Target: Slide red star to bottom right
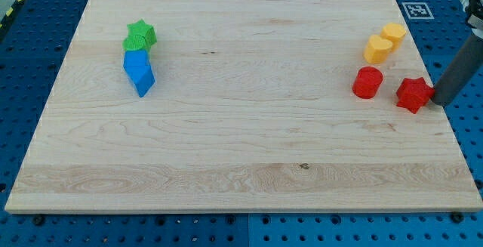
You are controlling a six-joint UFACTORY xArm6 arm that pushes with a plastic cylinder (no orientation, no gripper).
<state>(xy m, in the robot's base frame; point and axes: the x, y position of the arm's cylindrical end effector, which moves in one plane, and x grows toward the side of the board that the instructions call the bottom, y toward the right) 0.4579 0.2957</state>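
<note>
The red star (413, 94) lies near the board's right edge, about halfway down. My tip (437, 102) is at the star's right side, touching or nearly touching it, with the dark rod rising toward the view's upper right. A red cylinder (367, 82) stands just left of the star, apart from it.
Two yellow blocks (378, 49) (393, 34) sit above the red cylinder at the upper right. A green star (141, 34) and a green block (134, 46) touch two blue blocks (136, 63) (143, 81) at the upper left. The wooden board (241, 164) lies on a blue perforated table.
</note>
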